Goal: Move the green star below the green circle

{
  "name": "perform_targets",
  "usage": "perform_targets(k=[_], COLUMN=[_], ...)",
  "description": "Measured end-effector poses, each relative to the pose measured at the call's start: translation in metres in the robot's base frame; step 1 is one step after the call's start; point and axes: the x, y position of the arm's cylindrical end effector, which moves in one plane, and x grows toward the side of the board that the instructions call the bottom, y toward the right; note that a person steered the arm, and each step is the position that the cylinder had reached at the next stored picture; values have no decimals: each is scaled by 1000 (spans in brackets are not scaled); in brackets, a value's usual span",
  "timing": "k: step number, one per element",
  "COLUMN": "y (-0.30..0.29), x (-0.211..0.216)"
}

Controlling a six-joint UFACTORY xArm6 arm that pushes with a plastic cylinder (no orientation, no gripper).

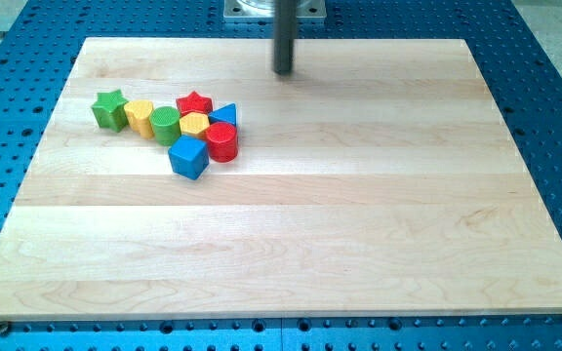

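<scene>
Nearest the view's bottom, the blue cube (pixel 188 157) is sitting just below and right of the green circle (pixel 165 125), with the red cylinder (pixel 222 142) beside it. The green star (pixel 110 109) is lying left of that green circle, a yellow block (pixel 140 116) wedged between them. Farthest back, my tip (pixel 282 71) is hovering well to the circle's upper right, touching and holding nothing.

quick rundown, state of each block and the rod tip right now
my tip: near the view's top, apart from all blocks
green star: leftmost in the cluster, beside the yellow block
green circle: right of that yellow block
red star: cluster's top
yellow hexagon: cluster's middle
blue triangle: right edge
red cylinder: lower right
blue cube: lowest
</scene>
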Motion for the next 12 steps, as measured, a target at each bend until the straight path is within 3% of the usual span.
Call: perform_targets(k=[1, 2, 5, 9, 10, 11, 12], y=[-91, -136, -154, -236, -274, -228, -253], x=[-26, -3, 75, 192, 195, 195, 197])
